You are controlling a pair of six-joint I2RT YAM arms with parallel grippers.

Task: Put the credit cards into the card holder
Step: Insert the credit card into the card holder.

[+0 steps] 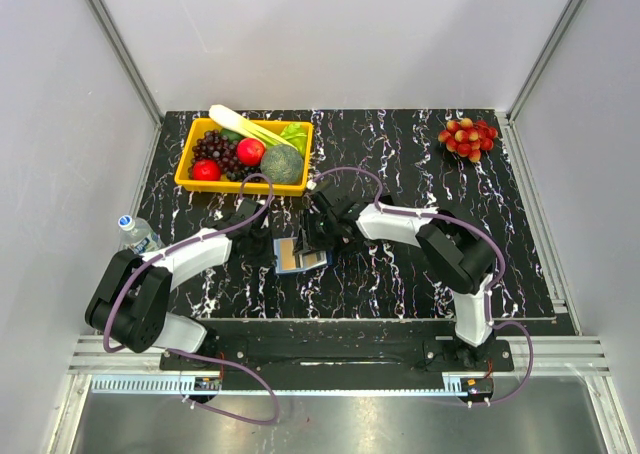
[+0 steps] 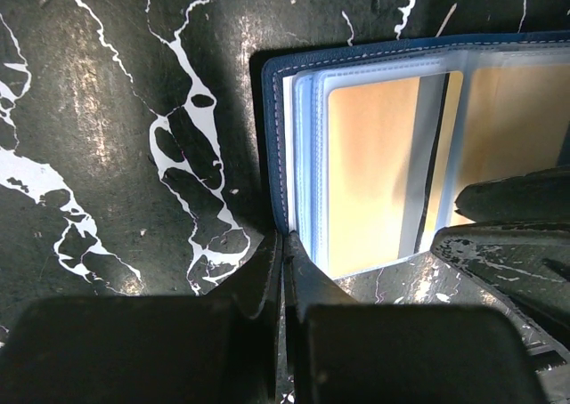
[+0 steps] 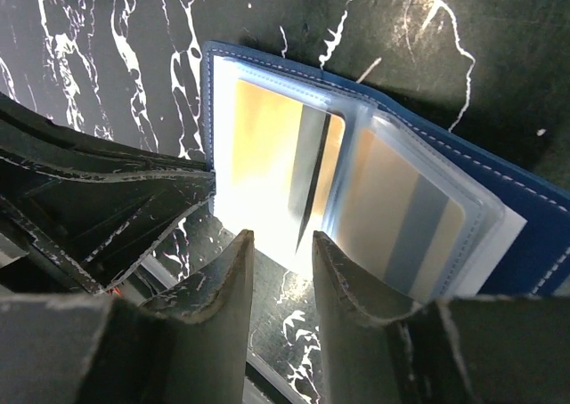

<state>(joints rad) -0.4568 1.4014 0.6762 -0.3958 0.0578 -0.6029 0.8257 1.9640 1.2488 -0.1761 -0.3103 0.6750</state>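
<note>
The dark-blue card holder point(image 1: 300, 255) lies open mid-table, its clear sleeves facing up. In the left wrist view the card holder point(image 2: 278, 137) shows a tan card point(image 2: 374, 173) inside a sleeve. My left gripper point(image 2: 285, 237) is shut, pinching the corner of the cover's edge; from above it point(image 1: 270, 246) sits at the holder's left side. In the right wrist view the holder point(image 3: 534, 217) holds a tan card point(image 3: 263, 146) in one sleeve and a tan card with a grey stripe point(image 3: 401, 213) in the other. My right gripper point(image 3: 278, 237) is open and empty just at the near edge of the left sleeve.
A yellow bin point(image 1: 192, 179) of fruit and vegetables stands at the back left. A red grape bunch point(image 1: 468, 137) lies at the back right. A water bottle point(image 1: 135, 232) stands off the mat's left edge. Both arms crowd the holder.
</note>
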